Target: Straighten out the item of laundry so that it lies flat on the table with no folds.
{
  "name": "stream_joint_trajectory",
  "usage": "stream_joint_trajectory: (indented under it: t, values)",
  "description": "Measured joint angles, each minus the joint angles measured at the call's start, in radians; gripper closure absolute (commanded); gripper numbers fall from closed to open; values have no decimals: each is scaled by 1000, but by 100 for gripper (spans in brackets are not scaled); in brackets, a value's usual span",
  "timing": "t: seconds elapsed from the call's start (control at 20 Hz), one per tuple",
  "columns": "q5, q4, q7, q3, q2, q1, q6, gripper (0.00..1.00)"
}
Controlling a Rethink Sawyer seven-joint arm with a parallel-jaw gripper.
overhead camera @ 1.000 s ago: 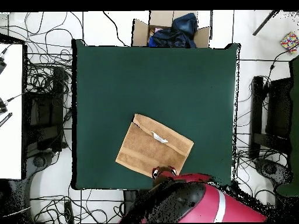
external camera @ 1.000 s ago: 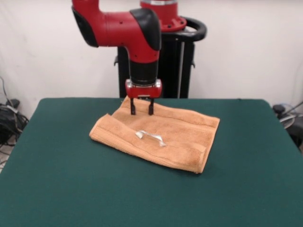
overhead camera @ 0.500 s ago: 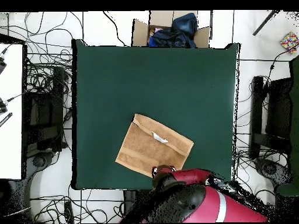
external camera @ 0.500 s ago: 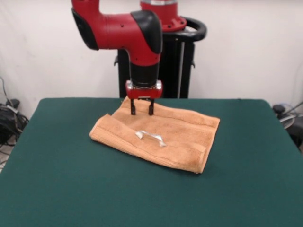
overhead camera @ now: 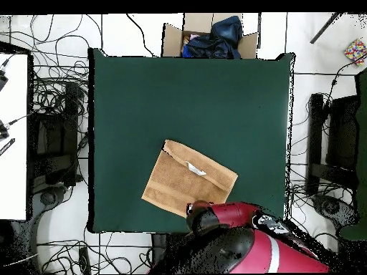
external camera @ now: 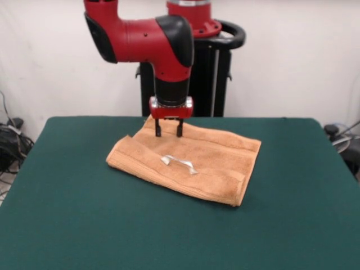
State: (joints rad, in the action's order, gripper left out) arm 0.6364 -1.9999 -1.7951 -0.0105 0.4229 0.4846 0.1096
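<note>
The item of laundry (external camera: 191, 160) is an orange-tan towel folded in half on the dark green table (external camera: 73, 219), its fold along the near edge and a small white label (external camera: 179, 163) sticking up on top. In the overhead view the towel (overhead camera: 188, 179) lies near the table's (overhead camera: 193, 100) bottom edge. My gripper (external camera: 169, 135) hangs open just above the towel's far corner, its two dark fingers (external camera: 158, 130) pointing down with nothing between them. Seen from overhead, the arm hides the gripper.
A cardboard box (overhead camera: 208, 39) with dark clothes stands beyond the table's far edge in the overhead view. Cables and stands (overhead camera: 50, 136) surround the table on the floor.
The gripper stays over the towel's far corner. The arm's upper links have turned slightly; the towel has not moved.
</note>
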Motion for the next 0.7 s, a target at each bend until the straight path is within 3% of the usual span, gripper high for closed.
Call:
stream_joint_trajectory:
  t: [0.7]
  values:
    - [-10, 40, 0, -68, 3, 40, 167, 0]
